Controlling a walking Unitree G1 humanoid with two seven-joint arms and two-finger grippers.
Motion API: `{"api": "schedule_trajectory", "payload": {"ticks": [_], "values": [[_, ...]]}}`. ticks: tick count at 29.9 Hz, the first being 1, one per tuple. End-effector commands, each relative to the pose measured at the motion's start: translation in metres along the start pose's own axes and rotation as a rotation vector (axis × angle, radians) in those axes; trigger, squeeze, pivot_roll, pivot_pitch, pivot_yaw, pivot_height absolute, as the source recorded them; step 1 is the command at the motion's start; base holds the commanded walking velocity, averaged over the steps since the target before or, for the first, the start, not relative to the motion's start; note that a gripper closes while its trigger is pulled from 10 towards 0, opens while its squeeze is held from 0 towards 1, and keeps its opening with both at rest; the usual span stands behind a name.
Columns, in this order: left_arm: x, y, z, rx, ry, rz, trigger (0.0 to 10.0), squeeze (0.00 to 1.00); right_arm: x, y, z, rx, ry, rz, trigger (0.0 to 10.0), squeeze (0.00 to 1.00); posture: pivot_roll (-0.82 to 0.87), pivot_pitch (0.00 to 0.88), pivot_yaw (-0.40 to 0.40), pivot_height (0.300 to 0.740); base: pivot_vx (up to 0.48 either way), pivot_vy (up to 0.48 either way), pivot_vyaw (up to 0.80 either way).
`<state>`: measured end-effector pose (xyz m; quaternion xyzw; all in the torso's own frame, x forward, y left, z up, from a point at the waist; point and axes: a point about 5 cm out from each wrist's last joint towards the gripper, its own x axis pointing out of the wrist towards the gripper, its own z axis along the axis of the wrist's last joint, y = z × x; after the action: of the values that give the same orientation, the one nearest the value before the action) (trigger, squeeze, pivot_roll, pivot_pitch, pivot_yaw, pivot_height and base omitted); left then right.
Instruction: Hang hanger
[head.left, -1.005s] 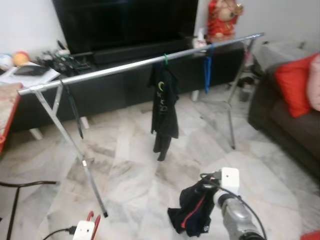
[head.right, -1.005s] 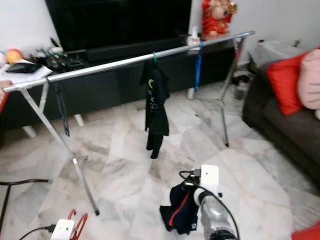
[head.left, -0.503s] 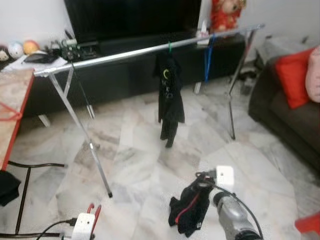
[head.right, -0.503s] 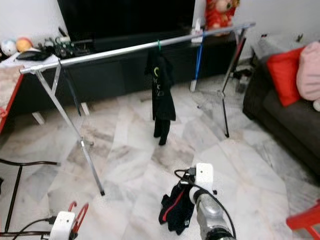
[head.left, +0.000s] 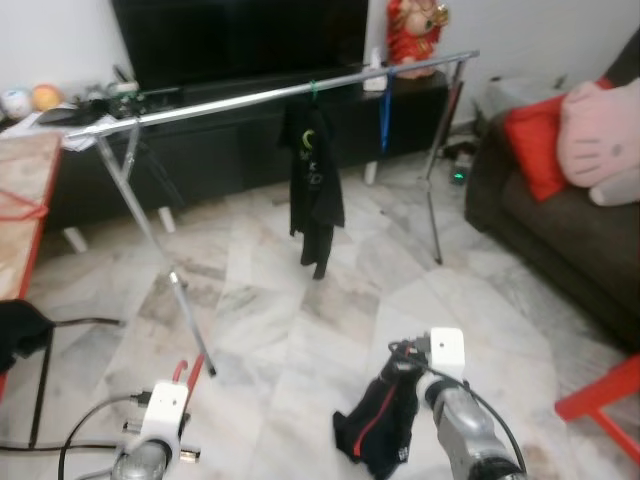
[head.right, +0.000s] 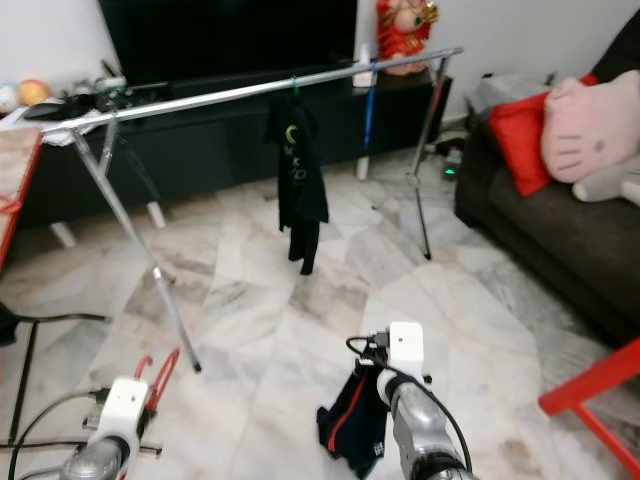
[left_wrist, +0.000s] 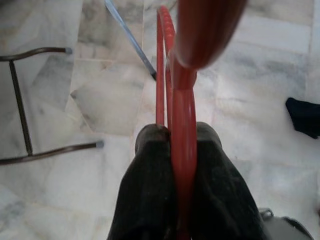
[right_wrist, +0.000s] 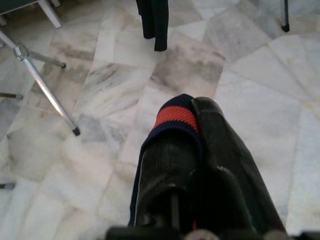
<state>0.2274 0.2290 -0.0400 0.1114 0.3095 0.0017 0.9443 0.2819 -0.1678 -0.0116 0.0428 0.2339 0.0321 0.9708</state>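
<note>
Stood farther from the drying rail (head.left: 250, 98) than before. Left gripper (left_wrist: 176, 145) clenched on red hanger (left_wrist: 181, 100); right gripper (right_wrist: 197, 131) grasping dark garment (head.left: 375, 430) (no legible writing).

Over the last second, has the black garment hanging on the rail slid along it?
No. The black garment hangs mid-rail, left of the blue hanger, as before; the camera moved.

A home living room: dark sofa (head.left: 560, 225) with red cushion (head.left: 530, 140), black television (head.left: 235, 40), marble-tile floor (head.left: 300, 320).
</note>
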Motion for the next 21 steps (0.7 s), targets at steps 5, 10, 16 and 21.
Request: {"api": "schedule_trajectory", "payload": {"ticks": [5, 10, 16, 21], "values": [[0.004, 0.002, 0.022, 0.030, -0.089, -0.028, 10.0, 0.00, 0.004, 0.001, 0.015, -0.023, -0.046, 0.015, 10.0, 0.00, 0.02, 0.000, -0.008, 0.740, 0.000, 0.000, 0.00], [-0.002, 0.000, 0.050, 0.125, -0.183, -0.219, 10.0, 0.00, 0.012, 0.006, 0.032, -0.120, -0.045, 0.060, 10.0, 0.00, 0.03, 0.000, -0.013, 0.740, 0.000, 0.000, 0.00], [-0.017, 0.003, 0.071, 0.297, -0.182, -0.463, 10.0, 0.00, 0.021, 0.010, 0.057, -0.317, -0.030, 0.101, 10.0, 0.00, 0.03, 0.000, -0.016, 0.740, 0.000, 0.000, 0.00], [-0.034, 0.001, 0.095, 0.425, -0.121, -0.692, 10.0, 0.00, 0.030, 0.021, 0.092, -0.356, -0.074, 0.132, 10.0, 0.00, 0.03, 0.000, -0.017, 0.740, 0.000, 0.000, 0.00]]}}
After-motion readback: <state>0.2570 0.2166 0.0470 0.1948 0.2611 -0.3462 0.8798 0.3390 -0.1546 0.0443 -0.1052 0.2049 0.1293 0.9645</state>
